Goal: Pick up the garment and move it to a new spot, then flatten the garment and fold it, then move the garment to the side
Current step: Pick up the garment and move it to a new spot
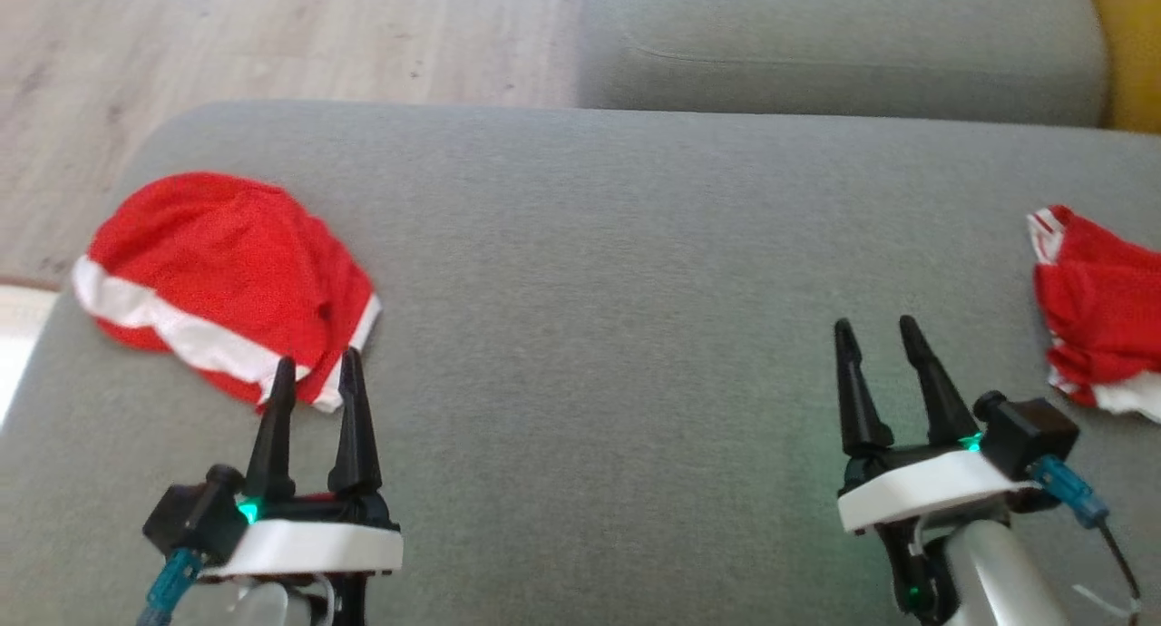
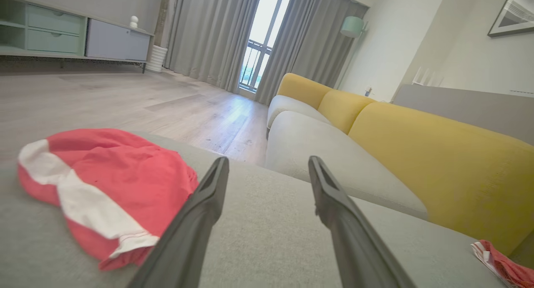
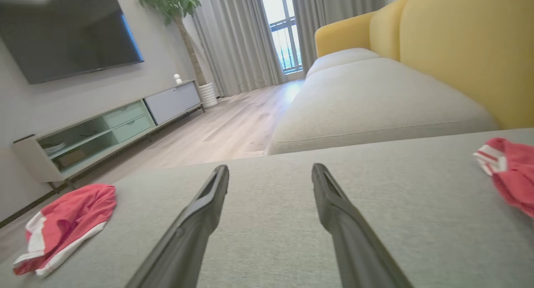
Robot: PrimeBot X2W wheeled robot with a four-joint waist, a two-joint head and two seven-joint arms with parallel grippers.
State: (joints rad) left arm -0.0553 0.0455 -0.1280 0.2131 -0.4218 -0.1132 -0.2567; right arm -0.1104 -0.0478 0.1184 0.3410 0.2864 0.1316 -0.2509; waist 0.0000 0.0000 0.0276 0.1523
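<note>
Two red garments with white trim lie on the grey sofa cushion [image 1: 590, 272], and the task sentence does not settle which one is meant.

The red-and-white garment [image 1: 218, 272] is a rounded bundle in the left half of the head view, near the cushion's left edge. Its long axis, marked by the white band, runs diagonally from the middle left down toward the lower centre-left. It ends in a hem corner that, in this view, sits just at the fingertips of the left gripper [image 1: 317, 361]. From that gripper the cloth lies up and to the left. In the left wrist view it spreads left of the left finger, not between the two, and whether finger and cloth touch I cannot tell.

The second red garment [image 1: 1097, 327] is a crumpled heap at the right edge of the head view, partly cut off by the frame. It lies to the right of, and level with, the right gripper [image 1: 875, 325], apart from it.

Both grippers have their fingers spread wide and hold nothing, and only bare grey fabric shows between the right pair.

My reading is that each arm is nearer to its own side's garment, with the left arm closest to a grasp. It would need to shift left to bring the hem between its fingers.
</note>
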